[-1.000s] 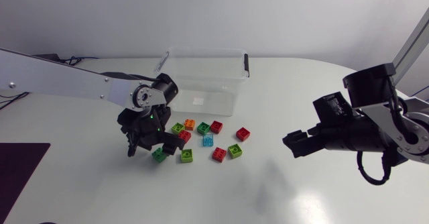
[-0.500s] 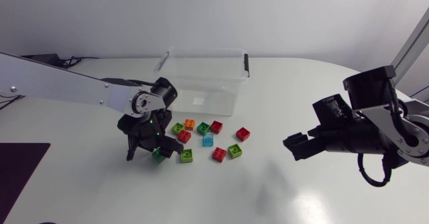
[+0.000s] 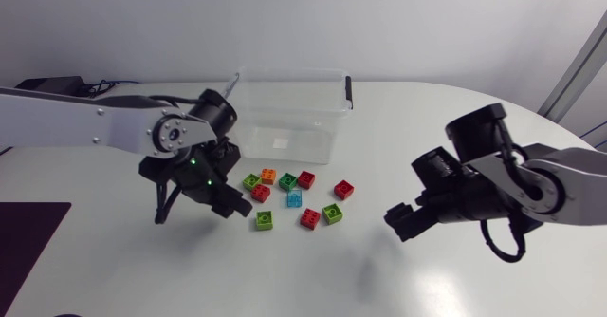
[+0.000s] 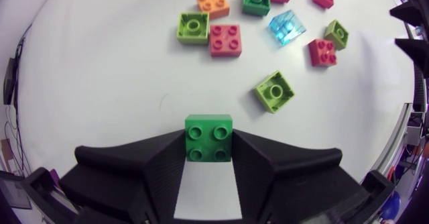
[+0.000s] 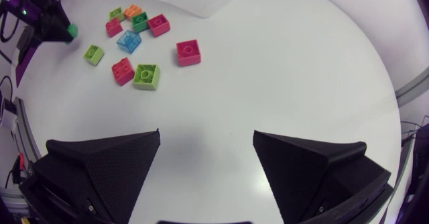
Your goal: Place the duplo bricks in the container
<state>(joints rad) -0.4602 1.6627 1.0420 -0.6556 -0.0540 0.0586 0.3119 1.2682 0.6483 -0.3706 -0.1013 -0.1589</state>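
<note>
My left gripper (image 4: 209, 158) is shut on a dark green duplo brick (image 4: 209, 137), held clear of the table, one finger on each side. In the head view this gripper (image 3: 230, 204) hangs left of the brick cluster and hides its brick. Several loose bricks lie on the table: lime (image 3: 264, 220), red (image 3: 310, 218), lime (image 3: 332, 214), translucent blue (image 3: 295, 198), red (image 3: 343, 190), orange (image 3: 268, 177). The clear container (image 3: 294, 108) stands behind them. My right gripper (image 3: 403, 224) is open over bare table, right of the cluster, nothing between its fingers (image 5: 107, 160).
The container has a black latch (image 3: 348, 91) at its right end. From the right wrist, the bricks (image 5: 146, 76) lie well ahead of the open gripper (image 5: 206, 150), with white tabletop (image 5: 281, 83) between and to the side. A dark mat (image 3: 28, 232) lies at the near-left table edge.
My left gripper closed on the dark green brick and lifted it off the table, pulling slightly left. My right arm shifted left and nearer, still open.
</note>
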